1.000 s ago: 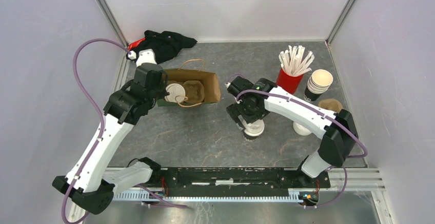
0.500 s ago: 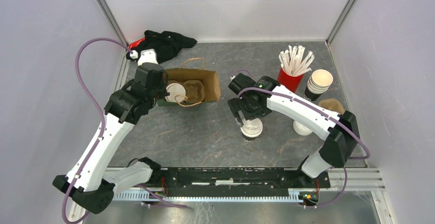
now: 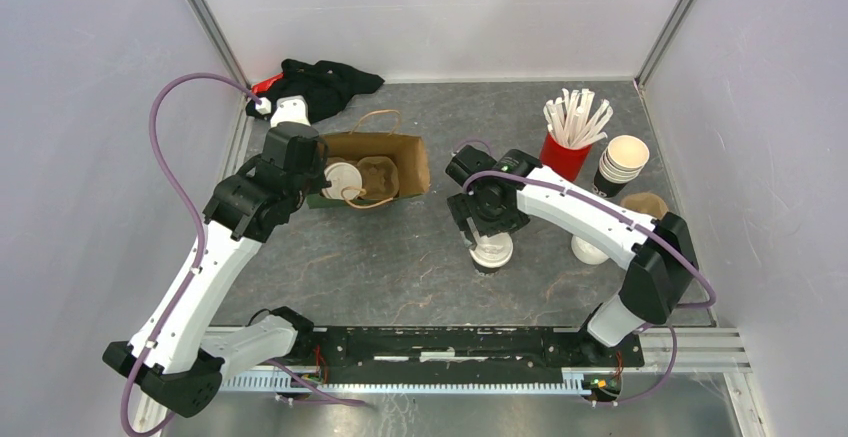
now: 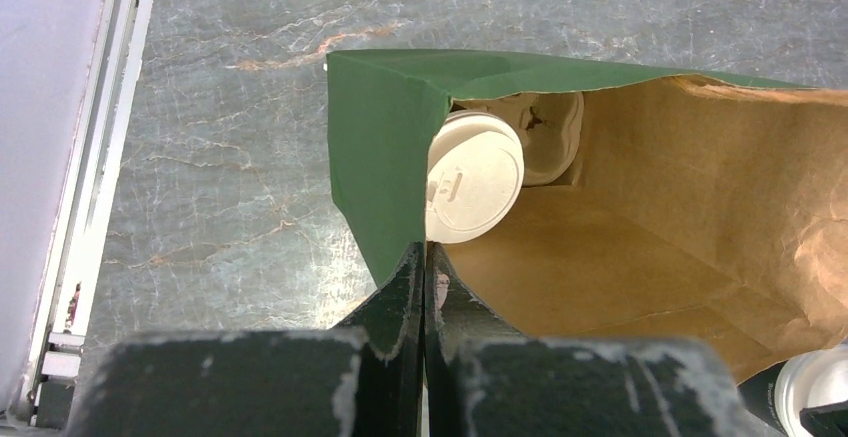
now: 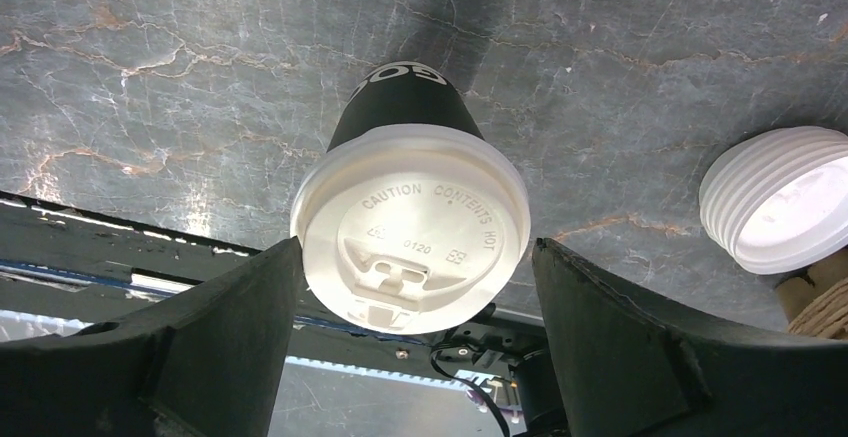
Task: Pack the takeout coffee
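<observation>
Wht arms (image 3: 205, 272), blk joints (image 3: 245, 207), purple cables (image 3: 200, 76)

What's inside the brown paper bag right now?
One white-lidded cup sits in a pulp carrier beside an empty slot. The cup's body and the bag floor are covered.

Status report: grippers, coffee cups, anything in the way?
Left gripper shut on brown paper bag rim. Right gripper open around dark white-lidded paper cup on table. Other lidded cup inside bag. White lid stack beside, apart.
</observation>
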`<action>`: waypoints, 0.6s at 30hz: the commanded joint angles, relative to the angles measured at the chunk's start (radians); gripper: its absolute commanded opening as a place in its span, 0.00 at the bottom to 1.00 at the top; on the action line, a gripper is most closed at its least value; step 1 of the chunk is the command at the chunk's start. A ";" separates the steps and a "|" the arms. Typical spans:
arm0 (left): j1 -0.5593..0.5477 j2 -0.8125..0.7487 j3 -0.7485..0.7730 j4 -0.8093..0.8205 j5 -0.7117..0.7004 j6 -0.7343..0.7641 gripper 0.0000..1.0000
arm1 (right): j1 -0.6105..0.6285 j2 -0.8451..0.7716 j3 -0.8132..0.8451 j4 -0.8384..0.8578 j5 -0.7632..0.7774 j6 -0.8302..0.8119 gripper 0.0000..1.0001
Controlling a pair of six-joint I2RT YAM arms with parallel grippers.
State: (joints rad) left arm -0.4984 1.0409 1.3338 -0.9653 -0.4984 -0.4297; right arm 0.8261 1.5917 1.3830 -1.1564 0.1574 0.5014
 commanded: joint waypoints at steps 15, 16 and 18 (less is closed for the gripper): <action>0.006 -0.013 -0.001 0.040 -0.009 0.035 0.02 | -0.005 0.007 -0.028 0.026 -0.015 0.017 0.87; 0.005 -0.013 -0.001 0.042 -0.009 0.037 0.02 | -0.007 0.005 -0.032 0.026 -0.015 0.018 0.86; 0.005 -0.013 -0.001 0.043 -0.007 0.036 0.02 | -0.009 0.000 -0.042 0.031 -0.019 0.016 0.79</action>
State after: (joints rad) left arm -0.4984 1.0409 1.3338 -0.9634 -0.4953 -0.4297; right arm 0.8238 1.6054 1.3663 -1.1366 0.1318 0.5014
